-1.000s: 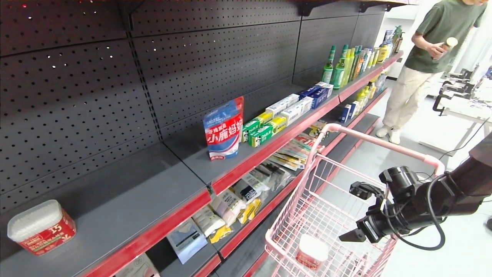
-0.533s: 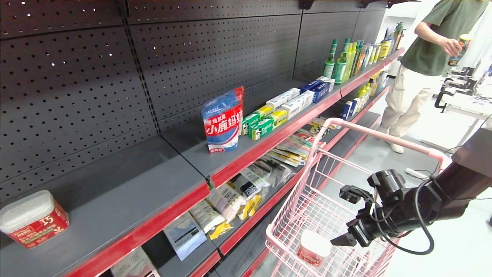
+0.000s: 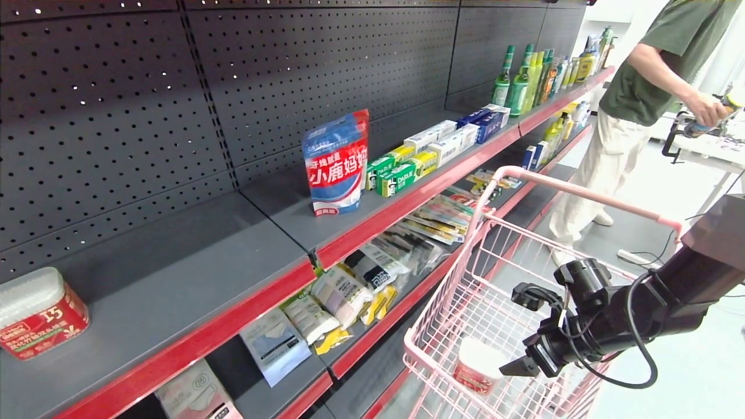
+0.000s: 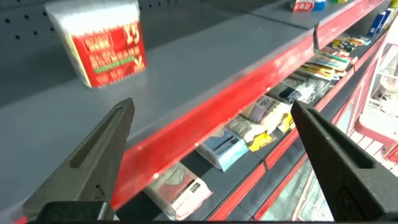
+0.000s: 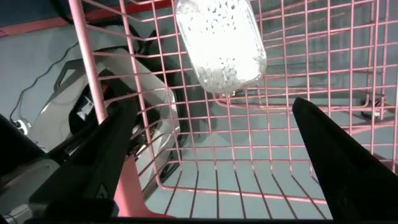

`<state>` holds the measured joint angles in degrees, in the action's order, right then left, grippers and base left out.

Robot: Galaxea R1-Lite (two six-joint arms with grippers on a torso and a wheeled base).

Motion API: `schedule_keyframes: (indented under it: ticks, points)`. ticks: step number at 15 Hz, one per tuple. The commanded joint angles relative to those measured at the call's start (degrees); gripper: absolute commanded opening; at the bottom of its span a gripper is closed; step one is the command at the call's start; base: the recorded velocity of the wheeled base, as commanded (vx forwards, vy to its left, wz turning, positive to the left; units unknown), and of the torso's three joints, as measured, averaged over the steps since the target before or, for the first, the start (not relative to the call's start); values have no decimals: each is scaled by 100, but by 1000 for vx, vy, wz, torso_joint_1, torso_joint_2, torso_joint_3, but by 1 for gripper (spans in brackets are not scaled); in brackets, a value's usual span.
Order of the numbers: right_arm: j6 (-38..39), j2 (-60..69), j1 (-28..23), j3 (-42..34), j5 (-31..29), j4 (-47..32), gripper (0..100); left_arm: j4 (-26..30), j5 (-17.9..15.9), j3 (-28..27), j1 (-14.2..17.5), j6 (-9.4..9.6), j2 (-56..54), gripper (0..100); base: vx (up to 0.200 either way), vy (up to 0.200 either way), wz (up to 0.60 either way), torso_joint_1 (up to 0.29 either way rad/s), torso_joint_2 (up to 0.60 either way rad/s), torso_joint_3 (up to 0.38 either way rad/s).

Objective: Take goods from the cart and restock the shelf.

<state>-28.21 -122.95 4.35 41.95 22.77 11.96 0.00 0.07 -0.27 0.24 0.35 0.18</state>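
Observation:
A pink wire cart (image 3: 524,186) stands at the lower right, before the shelf (image 3: 244,302). Inside it lies a tub (image 3: 477,364) with a white lid and a red label; the right wrist view looks down on the tub (image 5: 221,43) with the cart's wire behind it. My right gripper (image 3: 520,365) (image 5: 211,106) hangs open inside the cart, just right of the tub and not touching it. A matching red-labelled tub (image 3: 38,314) (image 4: 99,40) stands at the far left of the upper shelf. My left gripper (image 4: 211,104) is open and empty in front of that shelf's red edge.
A blue and red bag (image 3: 337,163), toothpaste boxes (image 3: 407,169) and green bottles (image 3: 518,81) stand further right along the upper shelf. Packets (image 3: 343,291) lie on the lower shelf. The grey board between the left tub and the bag is bare. A person (image 3: 640,87) stands at the far right.
The head camera has sunk lower, so the shelf sits higher in the picture. My right gripper has moved a little closer to the tub.

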Motion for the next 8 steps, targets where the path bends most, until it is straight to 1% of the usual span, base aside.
schedule_keyframes:
  ticks: [1, 4, 6, 8]
  points:
    - [-79, 0, 22, -11, 8, -1, 100, 0, 1, 0, 2, 0, -1, 100, 0, 0, 0, -159, 373, 212]
    - [-115, -18, 75, -29, 8, 122, 100, 0, 1, 0, 2, 0, -1, 100, 0, 0, 0, -160, 393, 224]
    - [-273, -36, 83, 24, 26, 149, 100, 0, 1, 0, 2, 0, -1, 100, 0, 0, 0, -183, 456, 268]
    - [-317, -9, 83, 59, 43, 158, 100, 0, 1, 0, 2, 0, -1, 100, 0, 0, 0, -102, 285, 166]
